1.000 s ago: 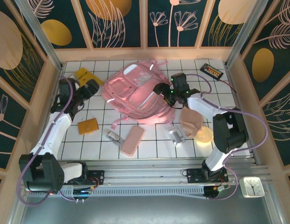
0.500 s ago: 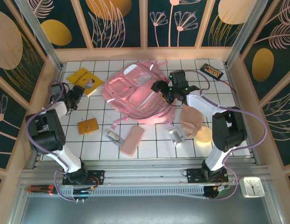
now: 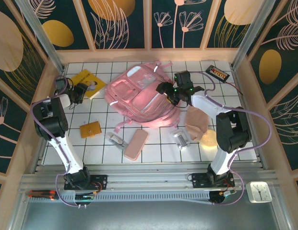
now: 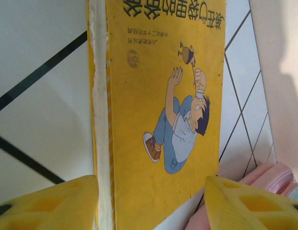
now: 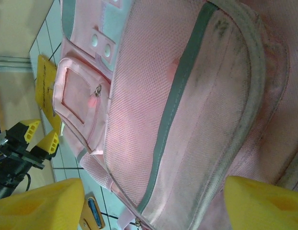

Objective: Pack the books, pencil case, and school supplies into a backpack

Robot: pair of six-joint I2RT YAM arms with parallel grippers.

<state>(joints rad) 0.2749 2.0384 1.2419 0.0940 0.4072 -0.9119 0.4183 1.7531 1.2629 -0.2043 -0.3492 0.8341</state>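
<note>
White tiled table [image 3: 163, 149], floral panels [image 3: 115, 19] behind. Yellow book [image 3: 89, 81] lay far left: thin, light, bendy; I'd pinch page edge. Left gripper [image 4: 149, 179] jaws spread astride it, not gripping. Right gripper [image 5: 154, 181] jaws spread over backpack [image 3: 139, 96].

White arm links [image 3: 67, 153], black joints [image 3: 232, 134], lilac cables [image 3: 272, 132], yellow ribbed tool fingers [image 4: 249, 206]
</note>
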